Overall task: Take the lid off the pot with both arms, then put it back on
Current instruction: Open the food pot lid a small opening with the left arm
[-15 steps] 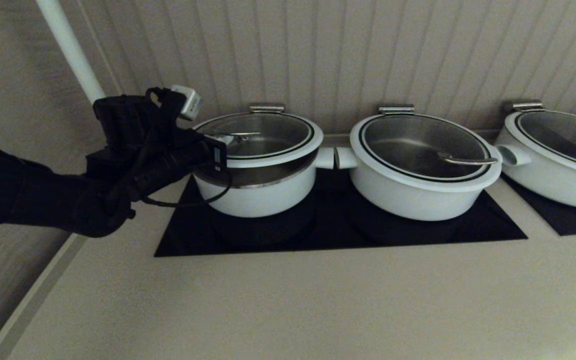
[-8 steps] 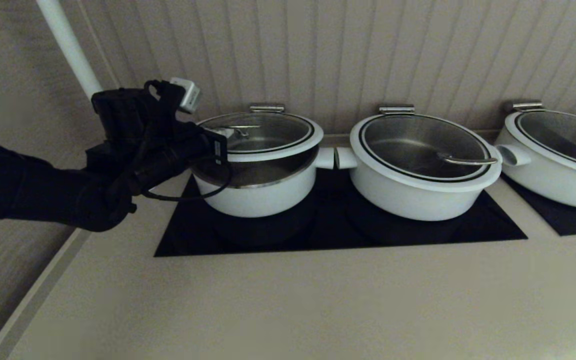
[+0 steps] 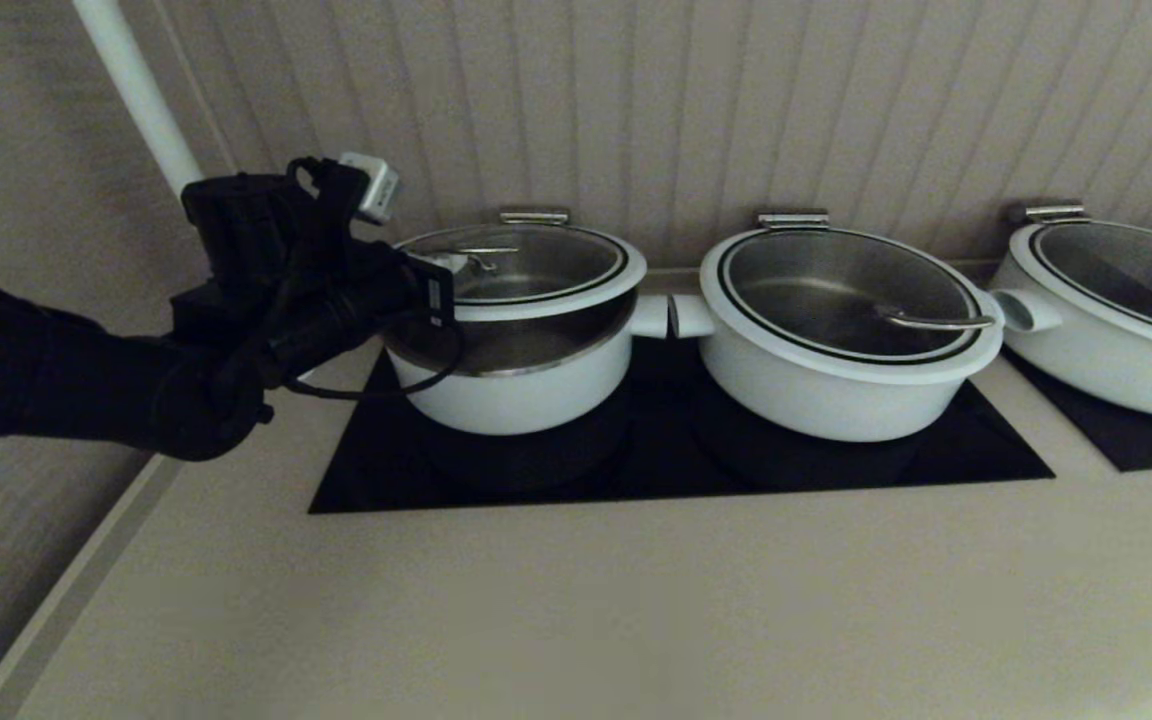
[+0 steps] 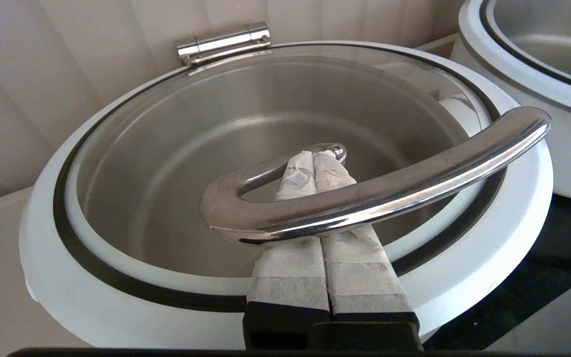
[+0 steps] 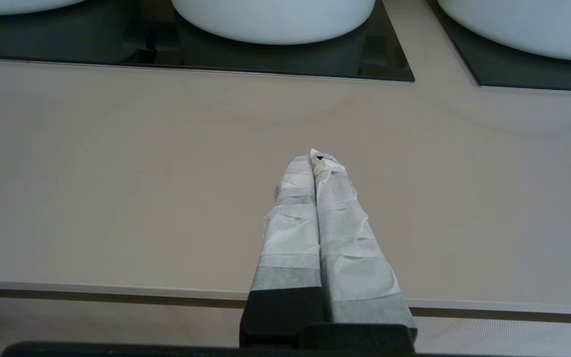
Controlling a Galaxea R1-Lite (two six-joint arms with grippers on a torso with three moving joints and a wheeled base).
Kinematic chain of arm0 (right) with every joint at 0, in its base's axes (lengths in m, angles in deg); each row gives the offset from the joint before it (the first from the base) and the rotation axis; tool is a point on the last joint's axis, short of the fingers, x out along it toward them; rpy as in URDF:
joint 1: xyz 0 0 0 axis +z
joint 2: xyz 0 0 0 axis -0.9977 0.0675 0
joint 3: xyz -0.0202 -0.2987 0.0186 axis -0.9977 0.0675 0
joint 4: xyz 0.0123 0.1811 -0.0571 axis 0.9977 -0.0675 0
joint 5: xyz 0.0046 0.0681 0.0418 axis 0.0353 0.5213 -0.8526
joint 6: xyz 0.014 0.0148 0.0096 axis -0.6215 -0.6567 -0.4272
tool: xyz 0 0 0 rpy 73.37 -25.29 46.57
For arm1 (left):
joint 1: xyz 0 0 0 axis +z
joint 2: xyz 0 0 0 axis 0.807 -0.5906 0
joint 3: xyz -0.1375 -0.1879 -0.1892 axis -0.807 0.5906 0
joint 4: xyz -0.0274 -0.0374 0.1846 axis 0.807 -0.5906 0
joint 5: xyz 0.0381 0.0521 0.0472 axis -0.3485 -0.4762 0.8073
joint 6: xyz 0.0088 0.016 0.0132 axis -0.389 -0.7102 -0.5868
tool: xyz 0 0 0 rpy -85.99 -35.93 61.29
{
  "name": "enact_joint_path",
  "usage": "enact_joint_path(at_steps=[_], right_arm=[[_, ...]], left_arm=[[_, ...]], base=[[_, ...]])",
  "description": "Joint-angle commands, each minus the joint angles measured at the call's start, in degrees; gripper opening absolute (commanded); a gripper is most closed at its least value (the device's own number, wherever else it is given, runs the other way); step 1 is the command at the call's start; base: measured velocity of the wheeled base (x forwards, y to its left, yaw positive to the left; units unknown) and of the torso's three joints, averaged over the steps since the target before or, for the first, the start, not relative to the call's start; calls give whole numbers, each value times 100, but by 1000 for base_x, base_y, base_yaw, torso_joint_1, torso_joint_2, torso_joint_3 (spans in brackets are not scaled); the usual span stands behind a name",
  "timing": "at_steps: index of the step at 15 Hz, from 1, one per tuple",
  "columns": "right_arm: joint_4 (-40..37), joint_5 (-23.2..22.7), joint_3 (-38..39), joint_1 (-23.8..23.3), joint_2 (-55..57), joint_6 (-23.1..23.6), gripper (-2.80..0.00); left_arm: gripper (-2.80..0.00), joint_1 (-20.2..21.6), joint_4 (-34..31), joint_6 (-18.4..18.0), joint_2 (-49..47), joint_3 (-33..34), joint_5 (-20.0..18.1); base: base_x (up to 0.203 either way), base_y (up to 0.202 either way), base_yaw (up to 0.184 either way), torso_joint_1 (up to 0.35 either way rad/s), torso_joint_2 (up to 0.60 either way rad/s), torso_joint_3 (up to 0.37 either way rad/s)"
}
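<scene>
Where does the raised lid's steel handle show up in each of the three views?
Head view: the steel handle sits on the lid, beside the left gripper.
Left wrist view: it arches across mid-picture, over the shut fingers slipped beneath it.
Right wrist view: not in it.
Shared landmark: the steel hinge at the lid's rear.

Left arm [image 3: 86, 385] is bulky matte black with looping black cables and a small white-grey block [image 3: 373, 186] at its wrist; both grippers have slim black-based fingers [image 4: 310, 267] wrapped in wrinkled white tape [image 5: 315, 233]
</scene>
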Motion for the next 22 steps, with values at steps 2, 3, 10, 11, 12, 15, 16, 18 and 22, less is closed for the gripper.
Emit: enact_joint_path(at_steps=[2,3,10,11,12,15,16,18,22], right_arm=[[1,-1,0,0,9,3,-280],[1,1,0,0,9,3,-280],[1,-3,0,0,9,3,-280],[1,-6,0,0,9,3,-280],[1,1,0,0,9,3,-280],[1,-5,0,0,9,3,-280],[1,-7,0,0,9,3,-280],[1,-1,0,0,9,3,-280],[1,1,0,0,9,3,-280]], left_arm=[[-280,14,31,-3,-9,-73,0],[-280,14,30,-3,-9,-73,0],[-280,85,56,-3,-62,-117,0],[-280,94,56,-3,-62,-117,0],[-280,110,63,-3,-71,-126,0],[-280,111,65,-3,-71,-126,0],[-280,120,65,-3,-71,-126,0],[-280,120,65,-3,-71,-126,0],[-280,120,56,5,-88,-249,0]], base=[[0,0,0,0,0,0],[0,0,0,0,0,0],[0,0,0,0,0,0],[0,0,0,0,0,0],[0,0,0,0,0,0],[0,0,0,0,0,0],[0,0,0,0,0,0],[0,0,0,0,0,0],[0,0,0,0,0,0]])
